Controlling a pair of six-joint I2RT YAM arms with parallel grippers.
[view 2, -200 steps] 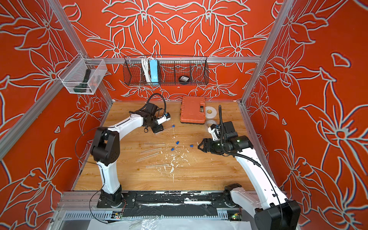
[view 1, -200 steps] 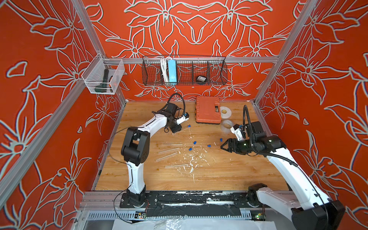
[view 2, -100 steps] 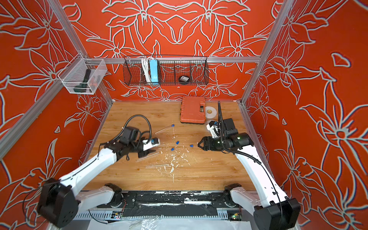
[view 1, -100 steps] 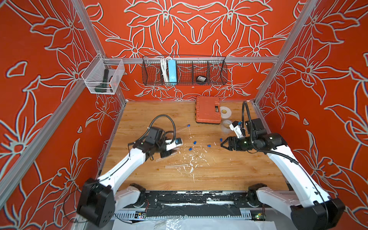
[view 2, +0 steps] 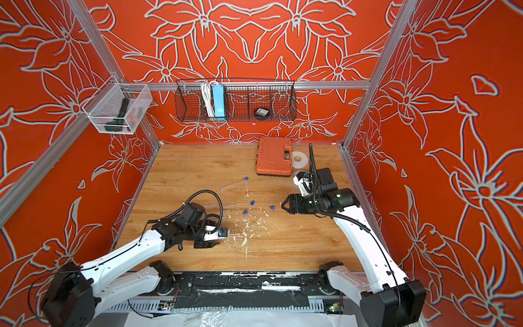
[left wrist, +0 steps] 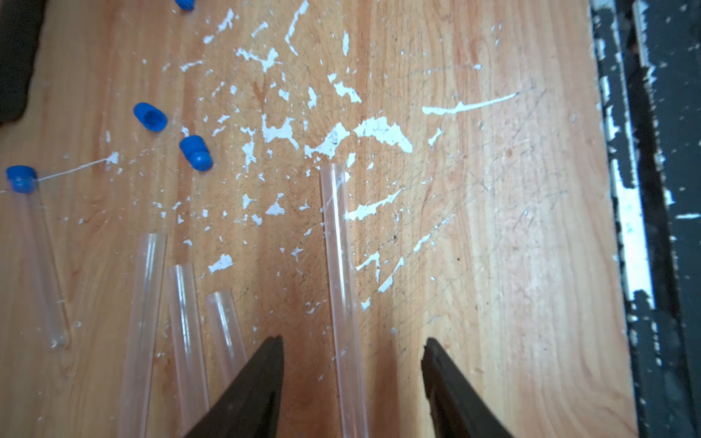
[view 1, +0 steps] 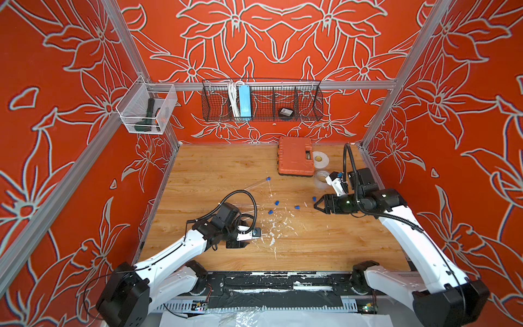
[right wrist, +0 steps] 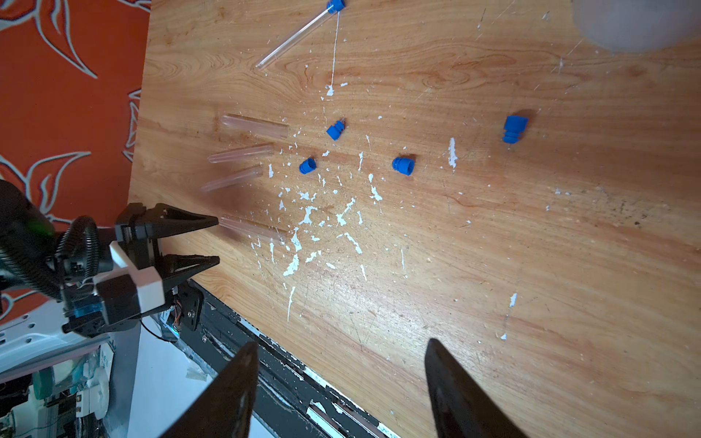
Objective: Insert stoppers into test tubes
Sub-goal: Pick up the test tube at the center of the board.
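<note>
Several bare clear test tubes lie side by side on the wooden table. My left gripper (left wrist: 352, 341) (view 1: 247, 239) is open low over the nearest one (left wrist: 343, 303) (right wrist: 252, 229), a finger on each side, neither touching it. Three more tubes (left wrist: 142, 322) (right wrist: 241, 153) lie beside it. Further back rests a tube (view 1: 256, 184) with a blue stopper (view 1: 267, 179) (right wrist: 335, 5) in its end. Several loose blue stoppers (view 1: 276, 202) (right wrist: 403, 166) (view 2: 245, 211) are scattered mid-table. My right gripper (right wrist: 339, 345) (view 1: 316, 205) hangs open and empty, right of the stoppers.
An orange case (view 1: 295, 160) and two clear tape rolls (view 1: 321, 158) sit at the back right. White paint flecks (left wrist: 383, 131) cover the table's middle. A black rail (view 1: 283, 283) runs along the front edge. A wire basket (view 1: 261, 100) and clear bin (view 1: 147, 113) hang on the walls.
My left arm has swung from the back of the table to the front tube, and its jaws have opened wider. The right arm has barely moved.
</note>
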